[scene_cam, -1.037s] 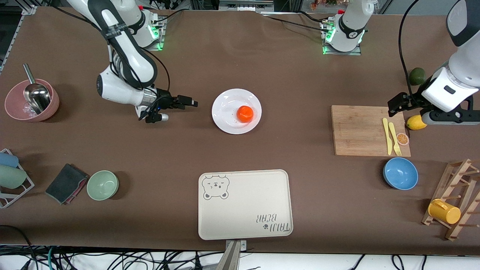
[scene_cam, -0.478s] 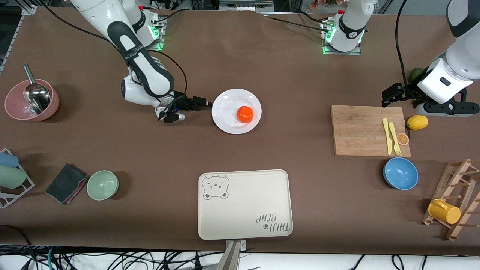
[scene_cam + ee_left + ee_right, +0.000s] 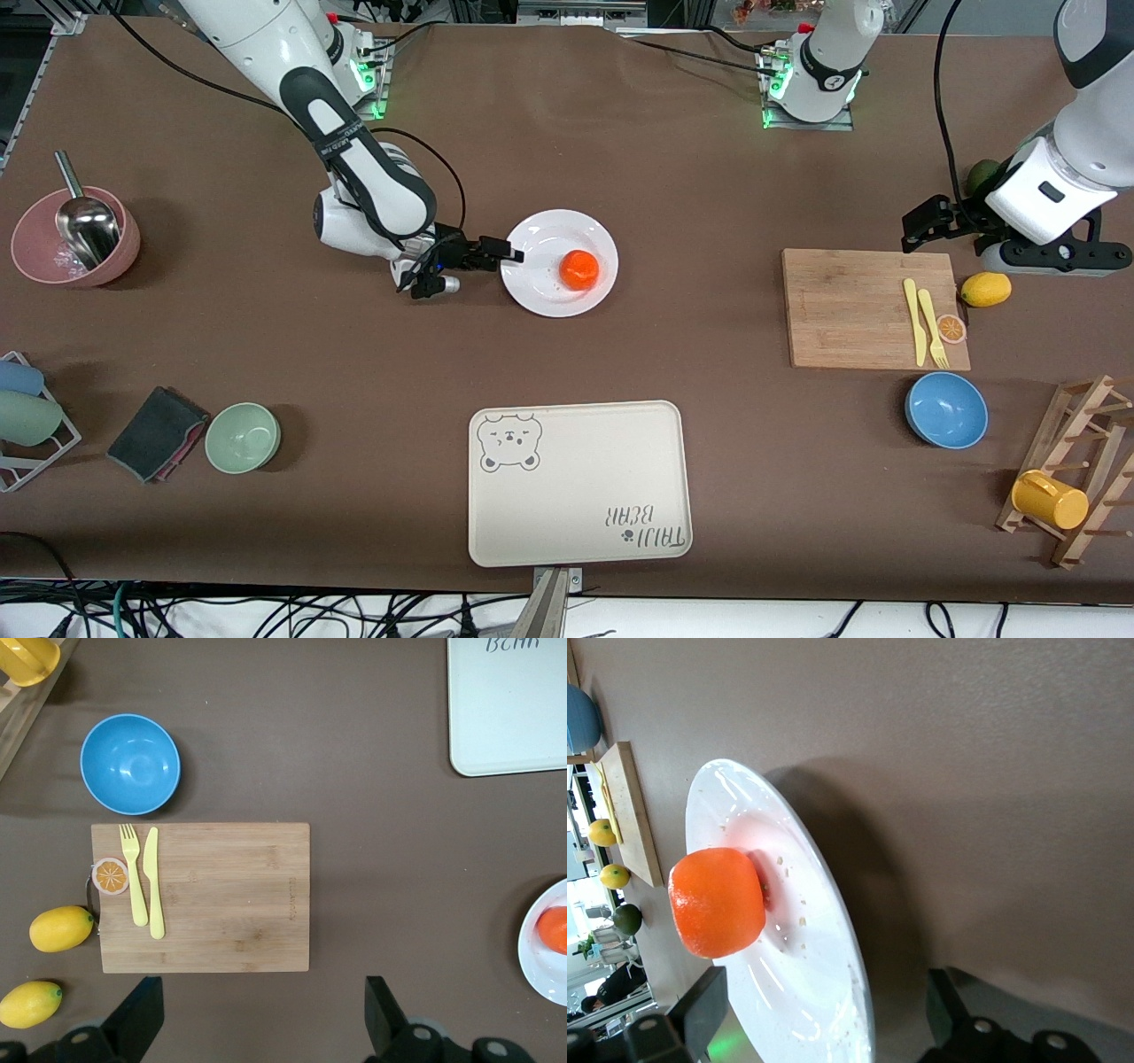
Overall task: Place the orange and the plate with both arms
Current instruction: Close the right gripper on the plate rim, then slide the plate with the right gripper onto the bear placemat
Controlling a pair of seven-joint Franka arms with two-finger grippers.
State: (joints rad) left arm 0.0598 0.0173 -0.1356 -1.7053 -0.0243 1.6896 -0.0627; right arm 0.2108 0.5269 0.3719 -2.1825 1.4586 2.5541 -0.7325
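Note:
The glossy orange lies on the white plate in the middle of the table. In the right wrist view the orange sits on the plate. My right gripper is open and low at the plate's rim on the side toward the right arm's end, one finger over the rim and one under it. My left gripper is open and empty, up over the table beside the cutting board; it waits.
A cream bear-printed tray lies nearer the front camera than the plate. The cutting board holds a yellow knife and fork and an orange slice. A blue bowl, a green bowl, a pink bowl, lemons and a mug rack stand around.
My right gripper has moved toward the plate from the right arm's end and now straddles its rim. My left gripper rose and shifted a little earlier, then held still.

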